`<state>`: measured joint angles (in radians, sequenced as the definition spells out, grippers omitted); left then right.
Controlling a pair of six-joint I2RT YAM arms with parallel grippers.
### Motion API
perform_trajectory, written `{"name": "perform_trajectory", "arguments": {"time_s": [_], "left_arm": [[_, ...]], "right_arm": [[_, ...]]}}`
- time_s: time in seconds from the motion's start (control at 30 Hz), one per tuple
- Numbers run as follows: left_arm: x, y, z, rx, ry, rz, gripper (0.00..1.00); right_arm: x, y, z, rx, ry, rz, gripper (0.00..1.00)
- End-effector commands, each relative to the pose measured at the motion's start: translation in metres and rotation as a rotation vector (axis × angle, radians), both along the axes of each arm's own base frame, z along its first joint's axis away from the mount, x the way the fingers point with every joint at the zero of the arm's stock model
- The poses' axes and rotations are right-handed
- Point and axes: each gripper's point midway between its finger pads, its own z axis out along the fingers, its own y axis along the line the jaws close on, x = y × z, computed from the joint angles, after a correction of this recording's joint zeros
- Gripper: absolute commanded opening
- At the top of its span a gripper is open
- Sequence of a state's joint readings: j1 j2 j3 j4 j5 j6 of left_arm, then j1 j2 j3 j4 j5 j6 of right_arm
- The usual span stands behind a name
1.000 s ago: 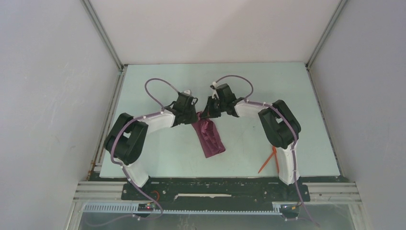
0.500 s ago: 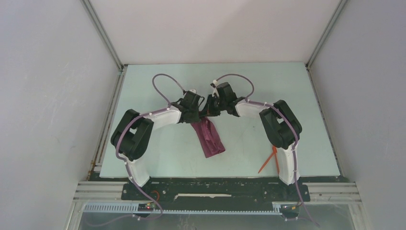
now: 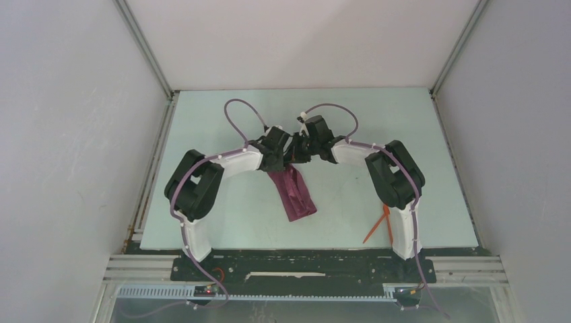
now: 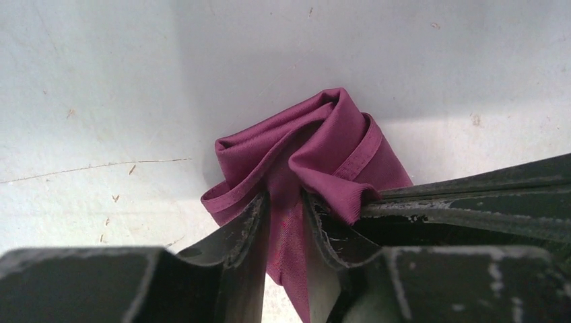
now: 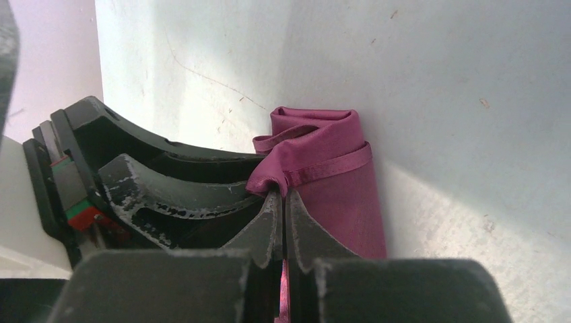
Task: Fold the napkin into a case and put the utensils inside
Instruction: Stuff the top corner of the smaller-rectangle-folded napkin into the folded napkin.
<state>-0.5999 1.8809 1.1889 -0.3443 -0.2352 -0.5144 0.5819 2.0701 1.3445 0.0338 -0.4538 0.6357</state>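
Left fingers point(image 4: 249, 225) are parted around the napkin and right fingers point(image 5: 269, 219) pinch it at its far end — likely opening a mouth for the utensils point(image 3: 376, 227).

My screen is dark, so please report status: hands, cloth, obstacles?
Left hand part open, right hand shut, on far end of folded plum-purple cloth napkin. Two orange-red plastic utensils lie apart, beside right arm base. No obstacle seen.
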Motion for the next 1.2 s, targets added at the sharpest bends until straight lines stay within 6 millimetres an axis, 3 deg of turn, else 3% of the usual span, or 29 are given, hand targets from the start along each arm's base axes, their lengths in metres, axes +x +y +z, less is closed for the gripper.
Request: {"name": "perform_trajectory", "arguments": {"time_s": [0.0,0.27,0.47,0.63,0.93,1.17], "left_arm": [[-0.003,0.001,-0.003,0.051,0.007,-0.021,0.33],[-0.010,0.004,-0.010,0.105,0.008,-0.049,0.33],[-0.005,0.006,-0.014,0.130,0.009,-0.048,0.19],[0.001,0.005,0.006,0.113,-0.045,-0.038,0.00],[0.005,0.001,0.044,-0.028,-0.166,-0.034,0.00],[0.006,0.005,0.045,-0.102,-0.169,-0.018,0.00]], "right_arm": [[0.006,0.002,0.035,0.044,-0.069,-0.003,0.00],[0.006,0.001,0.036,0.046,-0.069,-0.004,0.00],[0.006,-0.001,0.035,0.033,-0.070,-0.009,0.00],[0.003,0.001,0.033,0.031,-0.060,-0.002,0.00],[-0.013,0.016,0.026,0.061,-0.017,0.048,0.00],[-0.023,0.028,0.015,0.100,0.008,0.085,0.00]]}}
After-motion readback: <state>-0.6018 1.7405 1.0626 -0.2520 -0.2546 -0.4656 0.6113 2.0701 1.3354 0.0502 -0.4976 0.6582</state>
